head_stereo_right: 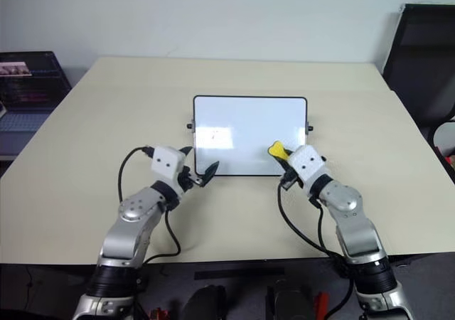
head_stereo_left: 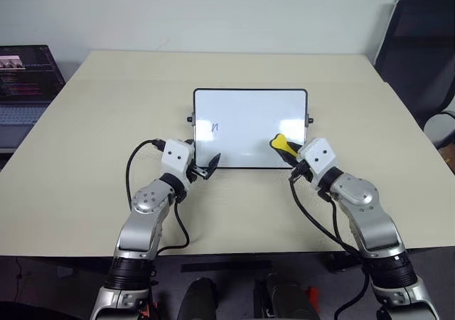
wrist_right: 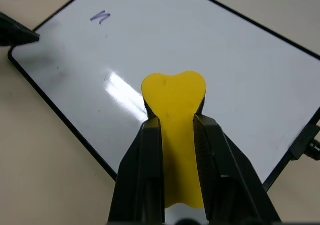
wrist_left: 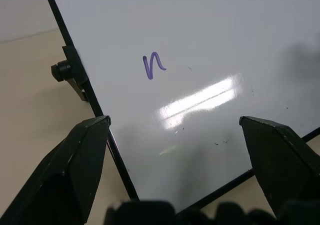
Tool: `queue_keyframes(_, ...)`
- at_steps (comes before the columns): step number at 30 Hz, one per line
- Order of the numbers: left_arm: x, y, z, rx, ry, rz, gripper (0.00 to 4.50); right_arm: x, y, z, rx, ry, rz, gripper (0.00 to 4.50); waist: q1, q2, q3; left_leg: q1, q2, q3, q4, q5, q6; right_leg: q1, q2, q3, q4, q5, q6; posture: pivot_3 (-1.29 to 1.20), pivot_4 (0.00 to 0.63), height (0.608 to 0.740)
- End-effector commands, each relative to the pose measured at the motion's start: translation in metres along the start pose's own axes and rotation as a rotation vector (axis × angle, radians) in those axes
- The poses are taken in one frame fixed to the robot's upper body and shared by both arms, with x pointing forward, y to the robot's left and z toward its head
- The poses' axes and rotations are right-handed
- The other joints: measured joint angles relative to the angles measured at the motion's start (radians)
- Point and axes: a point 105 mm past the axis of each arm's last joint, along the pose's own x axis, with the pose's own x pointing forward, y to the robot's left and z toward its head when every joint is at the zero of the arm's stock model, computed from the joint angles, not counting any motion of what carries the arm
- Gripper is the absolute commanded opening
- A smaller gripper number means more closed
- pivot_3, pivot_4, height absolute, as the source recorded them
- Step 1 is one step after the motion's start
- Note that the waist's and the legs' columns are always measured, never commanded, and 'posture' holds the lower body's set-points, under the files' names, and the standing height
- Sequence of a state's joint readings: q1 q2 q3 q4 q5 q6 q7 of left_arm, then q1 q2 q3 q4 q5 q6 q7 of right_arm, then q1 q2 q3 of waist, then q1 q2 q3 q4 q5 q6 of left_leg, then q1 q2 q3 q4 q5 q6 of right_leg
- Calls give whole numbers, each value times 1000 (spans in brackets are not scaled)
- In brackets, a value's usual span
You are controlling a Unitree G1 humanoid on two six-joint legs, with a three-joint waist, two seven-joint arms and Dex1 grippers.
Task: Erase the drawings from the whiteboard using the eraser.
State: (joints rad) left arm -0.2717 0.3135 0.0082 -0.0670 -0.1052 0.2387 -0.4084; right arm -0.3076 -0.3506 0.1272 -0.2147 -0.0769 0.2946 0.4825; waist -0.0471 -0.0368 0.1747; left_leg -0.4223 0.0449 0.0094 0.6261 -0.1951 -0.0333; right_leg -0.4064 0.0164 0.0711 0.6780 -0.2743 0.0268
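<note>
We count one whiteboard [head_stereo_left: 250,114] on one table [head_stereo_left: 85,156], and just one drawing on it, an "n"-like squiggle [wrist_left: 153,66]. There's one yellow eraser [wrist_right: 174,97]. Two grippers: left gripper [head_stereo_left: 210,168] and right gripper [head_stereo_left: 289,153], each with two black fingers. The board has two little black knobs that we can make out, one per side. Off to the side, one laptop [head_stereo_left: 25,85] and one dark chair [head_stereo_left: 419,43].

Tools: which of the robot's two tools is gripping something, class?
The right tool: its fingers are clamped on the yellow eraser. The left tool is open, holding nothing, at the whiteboard corner.
</note>
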Motion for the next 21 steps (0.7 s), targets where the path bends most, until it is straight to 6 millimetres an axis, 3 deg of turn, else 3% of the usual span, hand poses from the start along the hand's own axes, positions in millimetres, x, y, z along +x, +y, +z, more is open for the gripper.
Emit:
queue_keyframes(1, 2, 3, 18, 27, -58, -3, 4500, 2, -6, 11, -35, -36, -29, 662, 0, 0, 0, 0, 0, 0, 0, 0, 0, 0, 0, 0, 0, 0, 0, 0, 150, 740)
queue_keyframes(14, 4, 3, 22, 38, -70, -8, 4500, 4, -10, 12, -57, -34, -40, 662, 0, 0, 0, 0, 0, 0, 0, 0, 0, 0, 0, 0, 0, 0, 0, 0, 150, 740)
queue_keyframes(21, 5, 1, 23, 39, -74, -16, 4500, 6, -16, 27, -62, -91, -59, 662, 0, 0, 0, 0, 0, 0, 0, 0, 0, 0, 0, 0, 0, 0, 0, 0, 150, 740)
